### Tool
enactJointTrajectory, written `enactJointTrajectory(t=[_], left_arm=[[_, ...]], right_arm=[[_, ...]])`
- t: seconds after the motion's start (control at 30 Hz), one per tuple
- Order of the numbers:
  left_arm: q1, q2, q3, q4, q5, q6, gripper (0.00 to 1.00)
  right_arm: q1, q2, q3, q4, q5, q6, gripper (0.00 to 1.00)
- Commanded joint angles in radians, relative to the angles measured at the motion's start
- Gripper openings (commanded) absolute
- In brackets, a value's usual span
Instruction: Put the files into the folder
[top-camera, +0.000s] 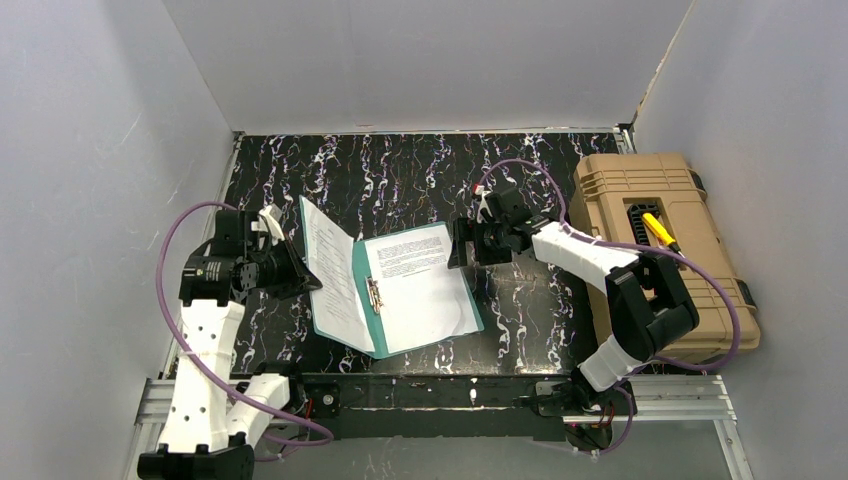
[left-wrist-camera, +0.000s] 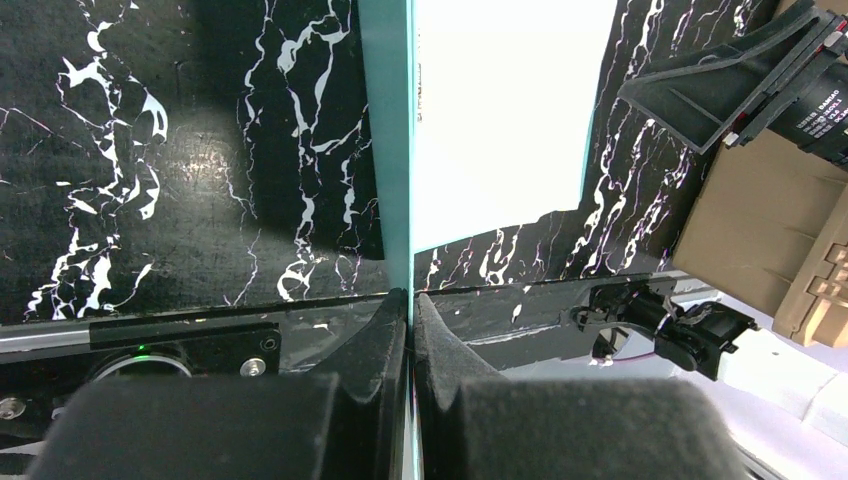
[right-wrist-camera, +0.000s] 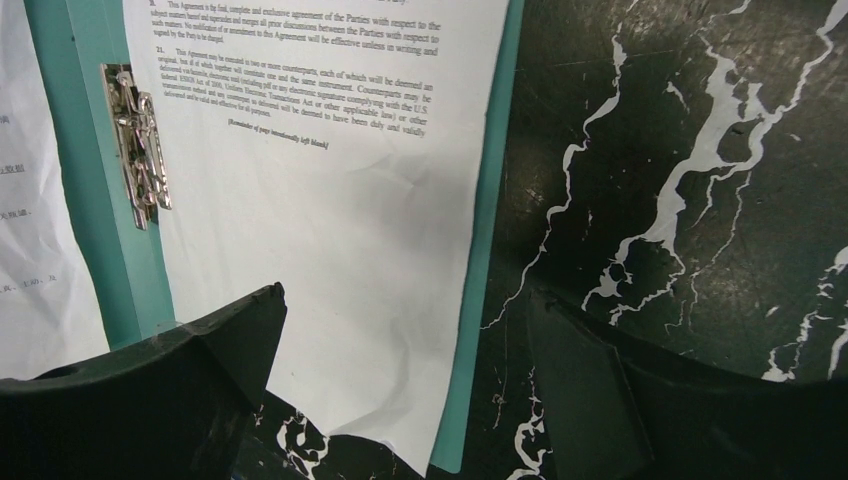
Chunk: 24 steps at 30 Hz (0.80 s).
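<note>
Left claw: fingers together, clamped on the thin edge of the teal folder, holding its left cover lifted off the tabletop.
Folder position: open, middle of the tabletop between the two arms. The right half lies flat and the left cover stands tilted.
Sheets: one lies flat on the right half, and another rests against the inside of the lifted cover. Both look to be inside already.
Clip: metal, on the inner spine, just beside the flat sheet's left edge.
Right claw: fingers apart, holding nothing, hovering over the folder's right edge.
Toolbox: tan, far right, well apart from the folder.
Step in hand, as a judgement: closing the cover over the sheets.
Doing it well: swing the cover in an arc about the spine, rather than pulling sideways, so the leaning sheet falls inward. Move the right claw out of the way before the cover comes down.
Risk: the loose sheet could slide out past the edge.
Only the overhead view shows: the whole open folder and both arms.
Only the left wrist view shows: the pinch on the cover edge.
Only the right wrist view shows: the printed text up close, the clip's detail, and a corner of the flat sheet reaching the folder's edge.
</note>
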Motion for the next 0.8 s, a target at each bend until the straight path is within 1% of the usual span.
enactJointTrajectory(t=[0.0, 0.23, 0.53, 0.67, 0.77], left_arm=[[0.004, 0.035, 0.056, -0.036, 0.015, 0.055, 0.00], [0.002, 0.064, 0.088, -0.054, -0.055, 0.081, 0.00], [-0.016, 0.103, 0.115, -0.055, -0.051, 0.091, 0.00], [-0.040, 0.123, 0.130, -0.053, -0.051, 0.096, 0.05], [-0.055, 0.134, 0.141, -0.049, -0.051, 0.094, 0.13]], right_arm=[[0.001, 0.001, -0.033, 0.078, -0.035, 0.031, 0.99], [0.004, 0.023, -0.092, 0.133, -0.063, 0.060, 0.98], [0.041, 0.055, -0.162, 0.190, -0.085, 0.086, 0.99], [0.063, 0.063, -0.198, 0.234, -0.100, 0.116, 0.99], [0.094, 0.071, -0.208, 0.257, -0.099, 0.131, 0.99]])
